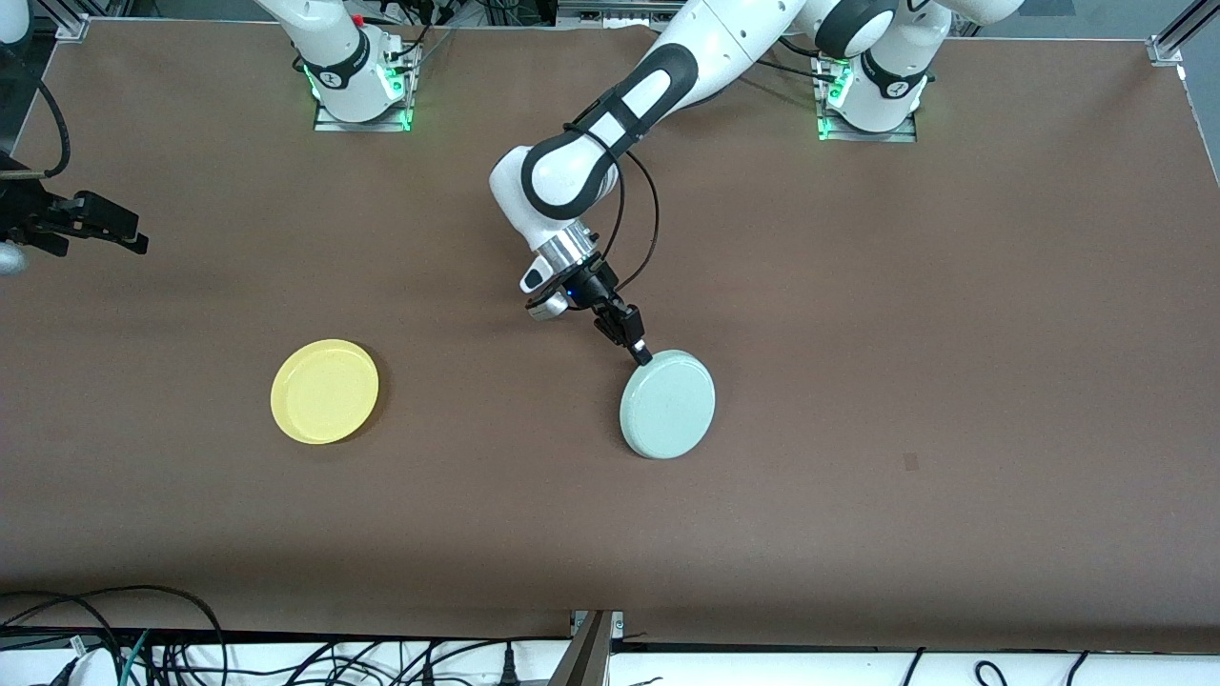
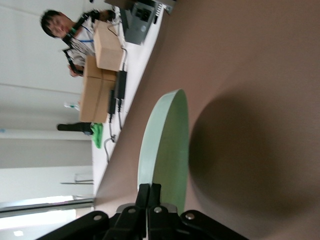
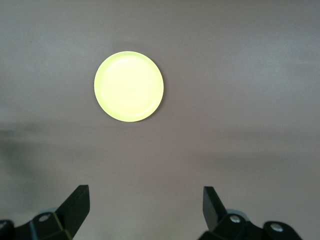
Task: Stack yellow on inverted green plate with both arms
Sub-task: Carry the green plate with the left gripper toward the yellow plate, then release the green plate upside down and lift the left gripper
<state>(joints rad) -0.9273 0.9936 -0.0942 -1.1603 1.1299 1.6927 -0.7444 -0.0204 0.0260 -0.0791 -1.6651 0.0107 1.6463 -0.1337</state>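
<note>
L arm bends down, wrist tipped, left gripper (image 1: pixel 642 356) pinched tight on green plate (image 1: pixel 669 405) rim; R arm waits, right gripper (image 3: pixel 146 204) spread wide, pointing down.

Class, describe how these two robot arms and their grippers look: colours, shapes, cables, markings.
Both arms are white, rounded and jointed, with black bands. The left arm carries looping black cables. The left gripper and right gripper are black with two fingers. Green lights glow at both bases.
</note>
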